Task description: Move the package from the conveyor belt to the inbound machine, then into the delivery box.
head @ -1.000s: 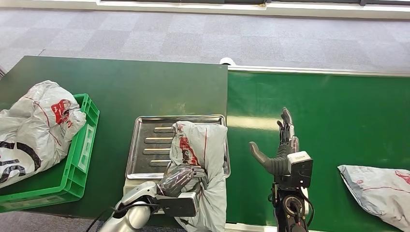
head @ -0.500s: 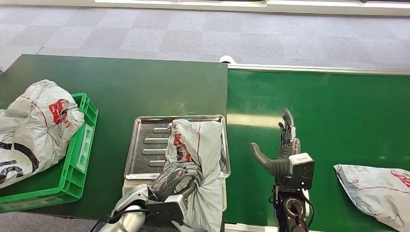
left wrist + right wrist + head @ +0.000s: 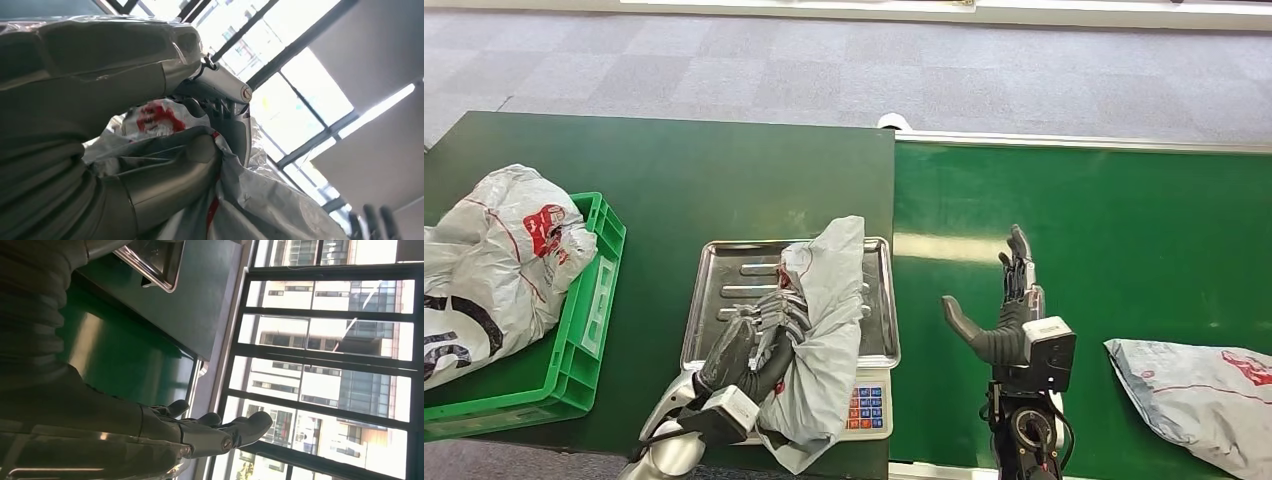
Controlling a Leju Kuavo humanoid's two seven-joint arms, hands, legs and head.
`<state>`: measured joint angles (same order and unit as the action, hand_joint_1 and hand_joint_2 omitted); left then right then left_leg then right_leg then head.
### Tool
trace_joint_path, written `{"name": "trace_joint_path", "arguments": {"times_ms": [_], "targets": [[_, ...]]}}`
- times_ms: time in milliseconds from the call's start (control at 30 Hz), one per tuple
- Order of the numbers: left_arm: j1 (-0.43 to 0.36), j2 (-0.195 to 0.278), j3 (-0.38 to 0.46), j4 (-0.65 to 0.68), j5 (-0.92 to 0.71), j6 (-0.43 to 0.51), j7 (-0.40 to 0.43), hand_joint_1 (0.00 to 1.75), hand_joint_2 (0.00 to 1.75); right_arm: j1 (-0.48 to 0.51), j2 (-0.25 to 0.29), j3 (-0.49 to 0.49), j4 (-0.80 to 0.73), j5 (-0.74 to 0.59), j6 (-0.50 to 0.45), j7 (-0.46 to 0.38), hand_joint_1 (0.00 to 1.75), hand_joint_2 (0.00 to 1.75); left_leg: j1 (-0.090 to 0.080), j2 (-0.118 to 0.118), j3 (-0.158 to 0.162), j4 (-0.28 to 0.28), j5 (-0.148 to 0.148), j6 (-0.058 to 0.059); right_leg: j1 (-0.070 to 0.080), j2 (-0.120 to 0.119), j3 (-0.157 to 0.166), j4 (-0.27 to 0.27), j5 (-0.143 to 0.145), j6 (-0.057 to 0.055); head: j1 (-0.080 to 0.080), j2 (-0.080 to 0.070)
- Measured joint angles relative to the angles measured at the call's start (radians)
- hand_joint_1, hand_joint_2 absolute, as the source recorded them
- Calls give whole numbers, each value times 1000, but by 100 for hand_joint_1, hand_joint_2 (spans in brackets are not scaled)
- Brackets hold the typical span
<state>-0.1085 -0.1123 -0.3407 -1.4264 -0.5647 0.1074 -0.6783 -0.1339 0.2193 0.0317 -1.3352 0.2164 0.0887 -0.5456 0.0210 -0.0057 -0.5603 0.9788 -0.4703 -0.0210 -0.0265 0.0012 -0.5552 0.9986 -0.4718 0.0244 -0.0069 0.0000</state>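
Left hand (image 3: pixel 759 330) of mine is clamped around the grey package (image 3: pixel 824 340), fingers curled into its crumpled plastic; the bag bulges up past my fingers toward the far rim of the steel tray (image 3: pixel 724 290) and droops down over the near edge of the scale, partly covering the keypad (image 3: pixel 867 408). Seen from my left wrist, my thumb (image 3: pixel 165 185) presses into the folds beside the red print. My right hand (image 3: pixel 1009 300) hangs over the bright green conveyor belt (image 3: pixel 1124 230), fingers straight and spread, thumb out to the side, touching nothing. I count three grey packages: the one I hold over the tray, a second package (image 3: pixel 1199 385) lying on the belt well to the right of my right hand, and a third package (image 3: pixel 494 260) bulging out of the green crate (image 3: pixel 589 320) on the dark green counter (image 3: pixel 674 170). One tray, one crate, one belt.
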Motion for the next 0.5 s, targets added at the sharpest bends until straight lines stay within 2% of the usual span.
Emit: {"name": "trace_joint_path", "arguments": {"times_ms": [200, 367, 500], "targets": [[10, 7, 24, -100, 116, 213, -20, 175, 175, 0, 4, 4, 3, -3, -1, -1, 0, 175, 0, 0, 0, 0, 0, 0, 0, 0, 0, 0, 0, 0, 0, 0], [11, 35, 38, -192, 212, 410, -21, 175, 175, 0, 5, 7, 6, -6, -5, -2, 0, 175, 0, 0, -1, 0, 0, 0, 0, 0, 0, 0, 0, 0, 0, 0], [20, 63, 70, -269, 268, 531, -21, 175, 175, 0, 7, 11, 6, -11, -8, -4, 0, 175, 0, 0, -1, 0, 0, 0, 0, 0, -1, 0, 0, 0, 0, 0]]}}
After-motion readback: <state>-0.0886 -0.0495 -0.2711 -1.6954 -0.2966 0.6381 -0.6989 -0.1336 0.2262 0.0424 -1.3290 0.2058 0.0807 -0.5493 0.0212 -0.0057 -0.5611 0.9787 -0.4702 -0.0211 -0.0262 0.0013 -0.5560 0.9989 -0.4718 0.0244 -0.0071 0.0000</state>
